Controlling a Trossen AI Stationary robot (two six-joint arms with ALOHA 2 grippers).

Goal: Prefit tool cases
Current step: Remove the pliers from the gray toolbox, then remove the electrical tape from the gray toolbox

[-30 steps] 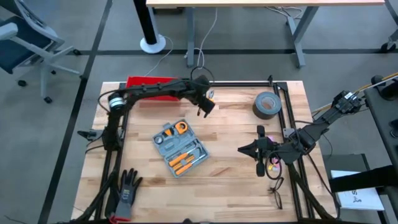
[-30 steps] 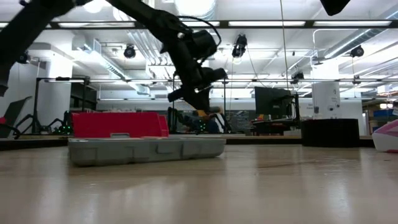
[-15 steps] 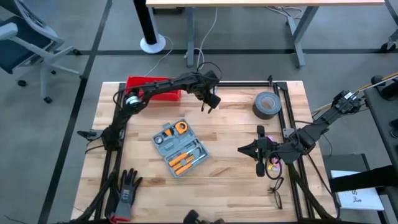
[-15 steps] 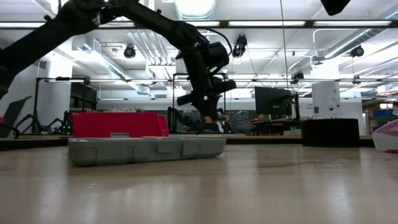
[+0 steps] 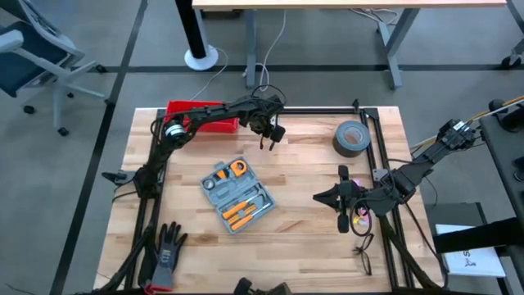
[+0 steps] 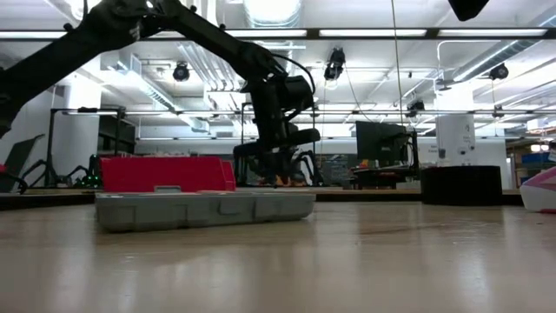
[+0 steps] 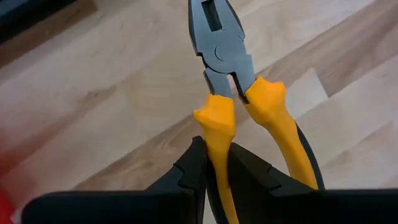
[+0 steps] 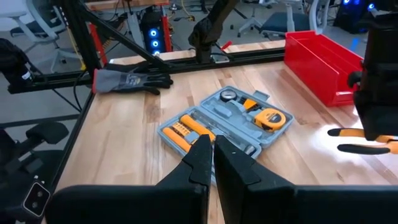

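Observation:
The grey-blue tool case lies open and flat on the table's middle, showing orange tools and a tape measure; it also shows in the low view and the right wrist view. My left gripper hovers beyond the case, near the far edge, shut on orange-handled pliers, which also show in the right wrist view. My right gripper waits shut, right of the case. My left gripper pinches one orange handle of the pliers between its two fingers, with the other handle free beside them. The fingers come from above, pointing down. The pliers sit about level, low over the table, steel nose pointing away from the gripper.
A red bin stands at the far left edge, behind the left arm. A roll of grey tape lies at the far right. A dark glove lies at the near left corner, glasses near right. Black frame rails border the table.
My left gripper has swung slightly toward the table's right and back, come down, and turned from a slant to point more downward. The pliers have gone along with it, staying in its shut fingers. The case and my right arm have kept still.

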